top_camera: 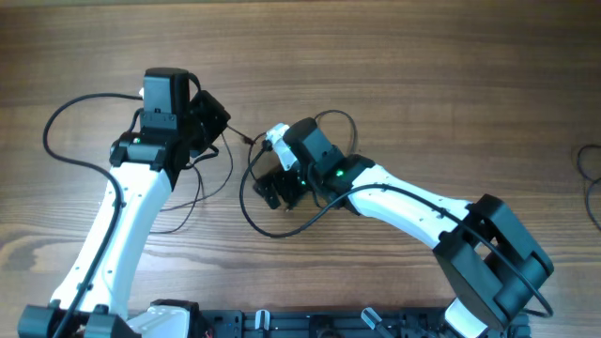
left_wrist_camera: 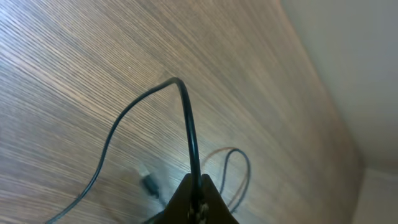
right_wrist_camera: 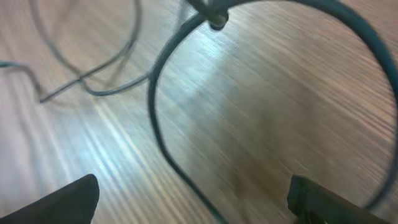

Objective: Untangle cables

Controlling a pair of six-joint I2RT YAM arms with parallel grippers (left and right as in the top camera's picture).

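Black cables lie tangled on the wooden table between the two arms. My left gripper [top_camera: 214,125] is shut on a black cable [left_wrist_camera: 186,118], which rises from the fingertips [left_wrist_camera: 198,186], bends sharply and runs down to the left. A small plug [left_wrist_camera: 148,182] and a thin brownish cable loop [left_wrist_camera: 239,163] lie beside it. My right gripper [top_camera: 275,188] is open wide and empty [right_wrist_camera: 199,208], hovering over a thick black cable loop [right_wrist_camera: 154,112] that passes between its fingers. A connector [right_wrist_camera: 214,17] sits at the top of that loop, which also shows in the overhead view [top_camera: 250,208].
A long black cable [top_camera: 49,131] arcs out to the left of the left arm. A thin cable [top_camera: 184,214] runs under that arm. Another dark cable [top_camera: 590,169] lies at the table's right edge. The arm bases stand at the front edge.
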